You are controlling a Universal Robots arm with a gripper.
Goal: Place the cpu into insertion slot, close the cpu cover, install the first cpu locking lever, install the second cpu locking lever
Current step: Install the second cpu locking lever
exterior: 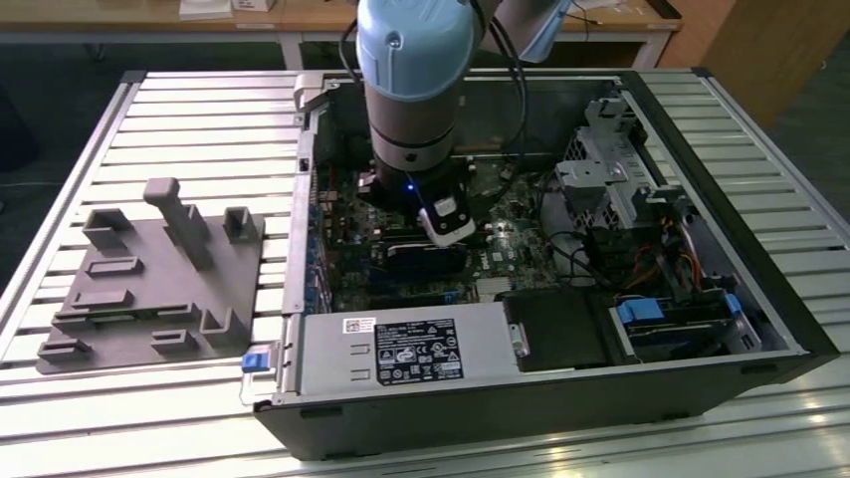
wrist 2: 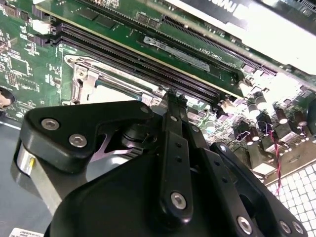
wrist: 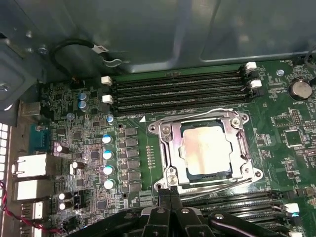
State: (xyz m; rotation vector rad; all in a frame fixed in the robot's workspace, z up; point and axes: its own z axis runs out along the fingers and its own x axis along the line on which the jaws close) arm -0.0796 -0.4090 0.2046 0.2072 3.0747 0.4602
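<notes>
In the first wrist view the cpu lies flat in the insertion slot, right of the frame's centre, with the cpu cover shut down around it. Memory slots run lengthwise just above the socket, bare green motherboard to its right. The gripper, fingers pressed together and holding nothing, hovers at the cover's lower edge.

surface: slatted aluminium worktable, bright glare on slats | behind: light wooden bench with white legs | exterior view's right: brown wooden panel | floor: dark
</notes>
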